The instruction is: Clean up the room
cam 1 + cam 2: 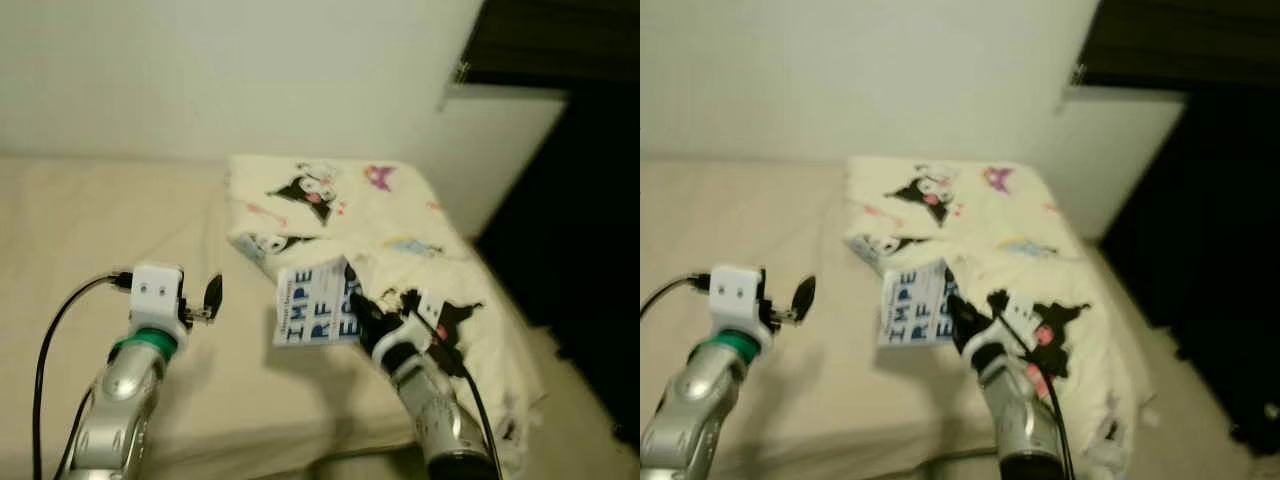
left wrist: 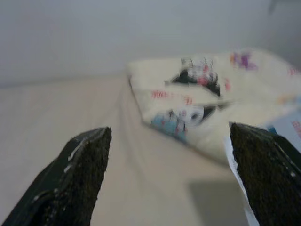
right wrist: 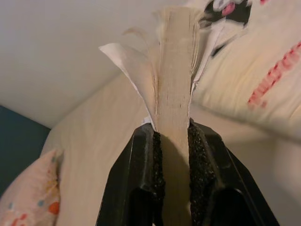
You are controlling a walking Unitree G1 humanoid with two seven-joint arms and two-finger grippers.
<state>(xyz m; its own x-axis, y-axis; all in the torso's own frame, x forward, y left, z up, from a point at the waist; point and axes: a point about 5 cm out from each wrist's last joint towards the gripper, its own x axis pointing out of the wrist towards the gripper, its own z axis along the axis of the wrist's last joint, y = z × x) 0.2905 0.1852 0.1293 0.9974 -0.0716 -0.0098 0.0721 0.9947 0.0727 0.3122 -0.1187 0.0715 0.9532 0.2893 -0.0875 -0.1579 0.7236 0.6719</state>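
The right gripper point(image 3: 173, 155) had both black fingers point(image 3: 141, 179) clamped on the page edge of a book point(image 3: 176, 70), loose pages fanning out past the grip. Beyond it was the cream bed point(image 3: 99, 136), with a printed blanket point(image 3: 254, 80) alongside.

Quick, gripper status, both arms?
Left gripper: open, holding nothing, above the bed.
Right gripper: shut on the book.

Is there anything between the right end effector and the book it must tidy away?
No. The right end effector already grips the book directly, its fingers closed on the page edges, above the bed. Nothing sits between them.
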